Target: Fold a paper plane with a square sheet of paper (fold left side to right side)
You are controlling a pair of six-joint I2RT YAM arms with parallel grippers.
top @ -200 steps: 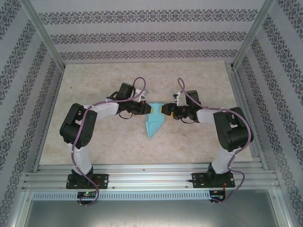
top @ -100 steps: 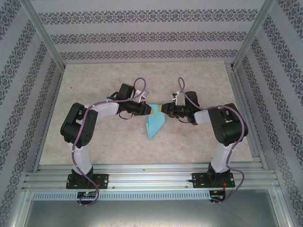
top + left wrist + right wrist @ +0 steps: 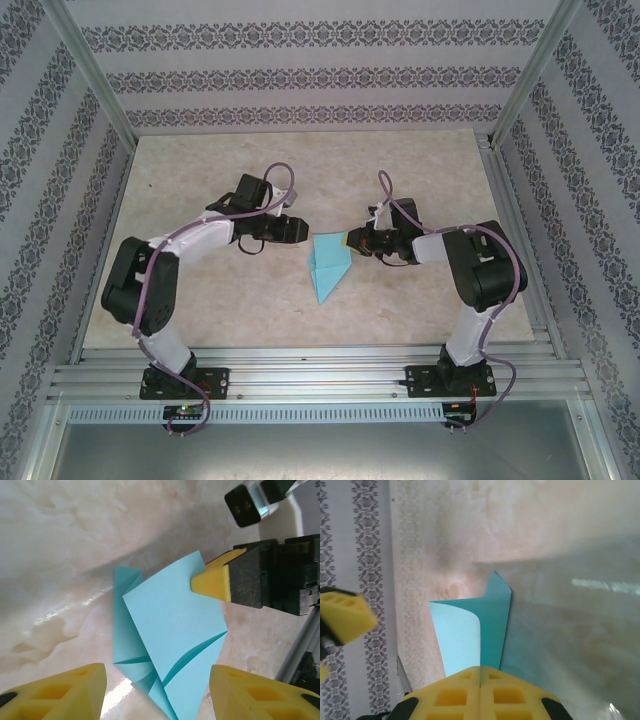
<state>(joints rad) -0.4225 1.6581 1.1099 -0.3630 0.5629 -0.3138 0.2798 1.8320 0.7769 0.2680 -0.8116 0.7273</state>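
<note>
Top external view: the part-folded blue paper (image 3: 328, 268) lies mid-tabletop (image 3: 420, 160), between the two arms. The right tool (image 3: 349, 240) is clamped together on the paper's upper right corner, where the flap curls upward. The left tool (image 3: 297, 228) stands just beside the paper with its fingers apart, touching nothing. With one corner gripped and nothing pressing the left side, a pull would likely drag the whole paper, skew the crease or tear the thin corner.
</note>
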